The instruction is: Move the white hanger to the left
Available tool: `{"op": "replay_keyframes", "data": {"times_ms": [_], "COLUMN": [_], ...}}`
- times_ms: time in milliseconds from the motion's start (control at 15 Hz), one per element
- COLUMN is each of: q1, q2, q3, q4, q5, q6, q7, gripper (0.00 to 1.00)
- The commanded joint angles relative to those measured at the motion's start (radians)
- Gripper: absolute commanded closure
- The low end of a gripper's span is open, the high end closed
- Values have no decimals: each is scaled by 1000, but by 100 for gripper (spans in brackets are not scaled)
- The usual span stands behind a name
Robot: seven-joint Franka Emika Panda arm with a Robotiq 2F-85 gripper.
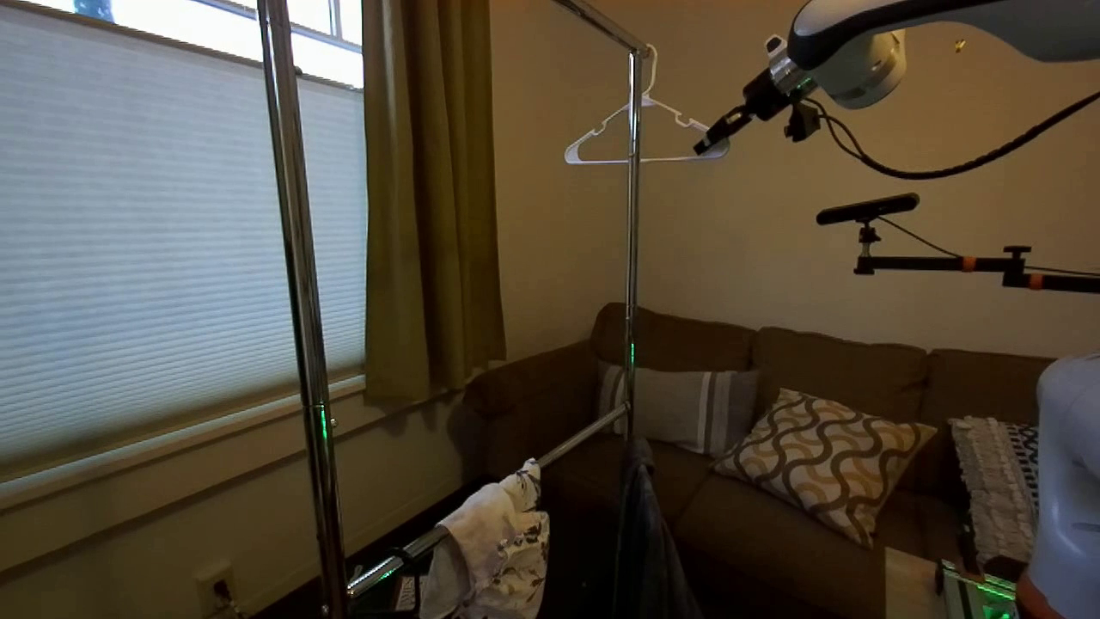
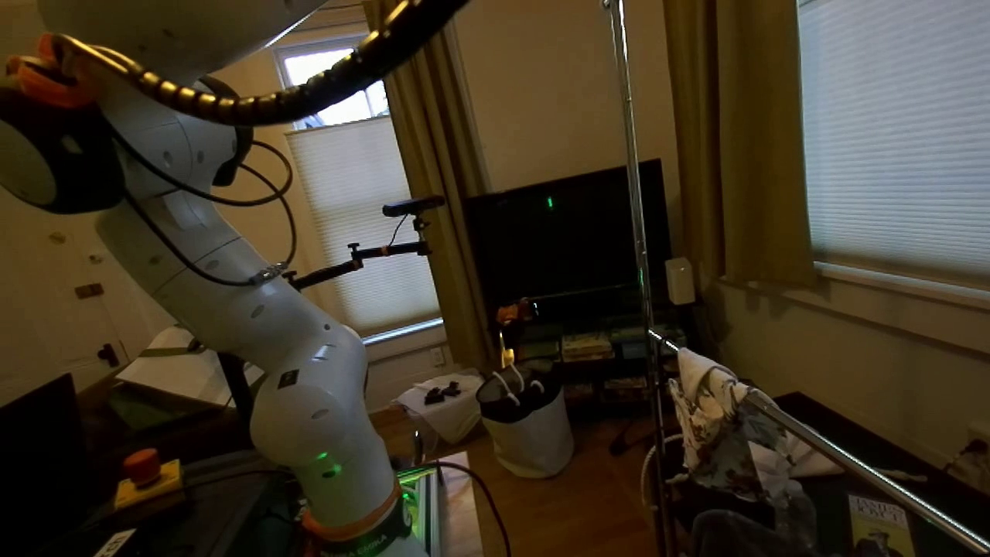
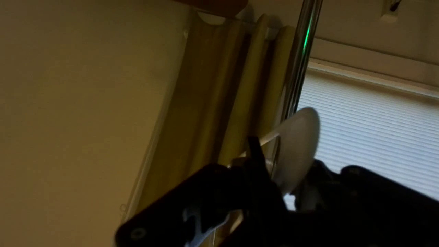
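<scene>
The white hanger hangs by its hook from the top bar of the chrome clothes rack, at the corner by the upright, in an exterior view. My gripper reaches in from the upper right and is at the hanger's right lower corner. In the wrist view the hanger's rounded end lies between the dark fingers, which stand close together on it. The right fingertip is hidden behind the hanger's end. Neither hanger nor gripper shows in the exterior view with the arm's base.
The rack's chrome upright stands just left of the gripper. A second upright is nearer the camera. Cloth hangs on the lower bar. A camera on a black arm sits below my arm. A curtain and couch are behind.
</scene>
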Motion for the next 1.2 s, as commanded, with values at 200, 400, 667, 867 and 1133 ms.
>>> {"op": "replay_keyframes", "data": {"times_ms": [200,400,667,867,1133], "q1": [-57,-62,-55,-84,-134], "q2": [-2,-6,-14,8,13], "q3": [38,44,51,66,83], "q4": [-8,-7,3,14,4], "q5": [25,50,87,70,25], "q6": [8,56,172,240,244], "q7": [25,46,85,180,276], "gripper": [99,99,99,99,99]}}
